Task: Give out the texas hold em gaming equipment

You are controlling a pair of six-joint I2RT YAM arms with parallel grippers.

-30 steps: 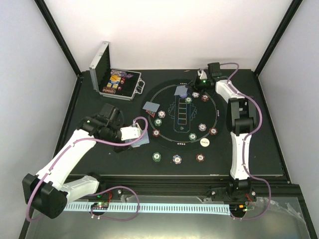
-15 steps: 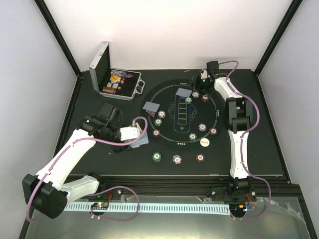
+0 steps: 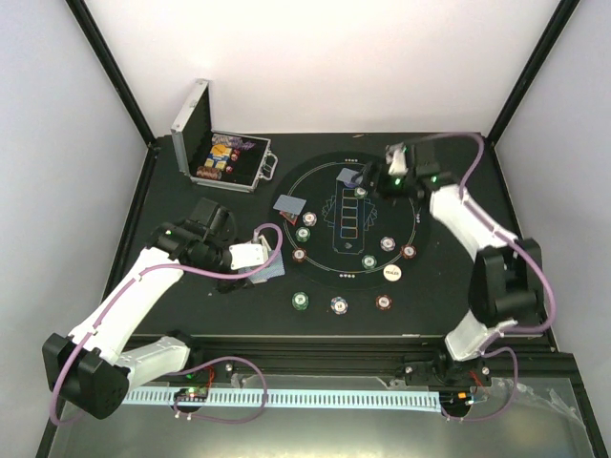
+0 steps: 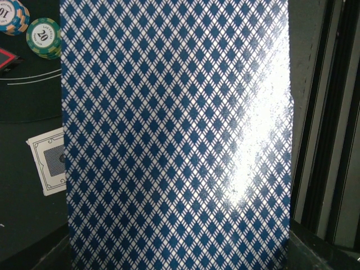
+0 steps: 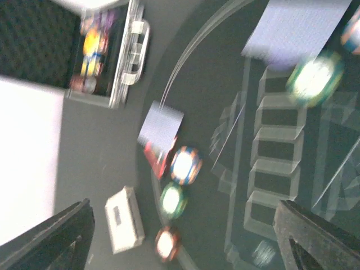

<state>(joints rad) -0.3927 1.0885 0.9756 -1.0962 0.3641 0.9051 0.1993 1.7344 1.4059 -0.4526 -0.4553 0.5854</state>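
In the top view my left gripper [image 3: 260, 260] is shut on a stack of blue-grey-backed playing cards [image 3: 271, 270], left of the round black mat [image 3: 329, 277]. That stack's diamond-patterned back [image 4: 174, 135] fills the left wrist view and hides the fingers. My right gripper [image 3: 368, 178] hangs open over the mat's far edge, beside a face-down card [image 3: 350, 176]. Its wrist view is blurred, and nothing lies between the fingers of this gripper [image 5: 184, 208]. Another card [image 3: 289, 203] lies on a red marker [image 3: 289, 218]. Several chips [image 3: 303, 234] and a white button [image 3: 391, 273] dot the mat.
The silver metal case [image 3: 224, 157] stands open at the back left, with chips inside. A thick deck of cards lies on the table by the held stack. Black frame rails run along the near edge [image 3: 382, 367], and white walls close in the sides.
The right gripper has opened and left a card on the mat's far edge. Its arm has swung its elbow out to the right. The left arm has not moved.
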